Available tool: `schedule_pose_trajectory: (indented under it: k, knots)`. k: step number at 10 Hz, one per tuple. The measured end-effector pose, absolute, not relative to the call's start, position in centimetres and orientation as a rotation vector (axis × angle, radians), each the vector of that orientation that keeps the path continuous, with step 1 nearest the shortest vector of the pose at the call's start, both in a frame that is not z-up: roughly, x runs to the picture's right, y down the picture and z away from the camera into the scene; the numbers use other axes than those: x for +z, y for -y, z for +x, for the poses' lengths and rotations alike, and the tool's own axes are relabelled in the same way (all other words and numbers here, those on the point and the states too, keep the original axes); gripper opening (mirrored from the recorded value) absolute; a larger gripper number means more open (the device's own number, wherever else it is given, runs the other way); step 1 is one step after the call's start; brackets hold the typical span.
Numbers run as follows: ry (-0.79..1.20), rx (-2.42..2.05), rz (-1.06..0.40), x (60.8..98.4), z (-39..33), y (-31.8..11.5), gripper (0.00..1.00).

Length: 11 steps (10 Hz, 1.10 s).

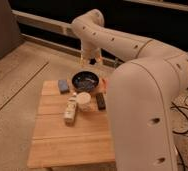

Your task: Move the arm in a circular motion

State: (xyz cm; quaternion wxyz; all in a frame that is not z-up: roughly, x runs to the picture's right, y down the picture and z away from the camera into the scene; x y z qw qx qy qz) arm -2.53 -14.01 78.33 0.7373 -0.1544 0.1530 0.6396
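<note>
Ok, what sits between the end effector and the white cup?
The bowl. In the camera view the end effector hangs near the far edge of the table, and the bowl sits between it and the cup.

You cannot see where the large cream-white robot arm [146,95] begins. Its thick lower segment runs off the bottom edge at lower right and hides the right side of the slatted wooden table [62,142]. The gripper [87,61] hangs at upper centre, just above the dark round bowl [85,81], and you can make out its two pale fingers. What lies in the bowl is unclear. The black cables [187,120] are cut off at the right edge.
</note>
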Motion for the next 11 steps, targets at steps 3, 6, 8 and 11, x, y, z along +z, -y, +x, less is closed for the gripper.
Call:
schedule_pose_trajectory:
  k: [3,6,8,11]
  knots:
    - [-0.246,1.298,-0.379,77.8,-8.2,14.9,0.65]
    - [-0.194,1.208,-0.405,76.8,-13.8,14.0,0.65]
    - [-0.19,1.187,-0.424,76.2,-15.5,12.7,0.65]
    - [-0.218,1.176,-0.451,74.6,-17.0,8.2,0.65]
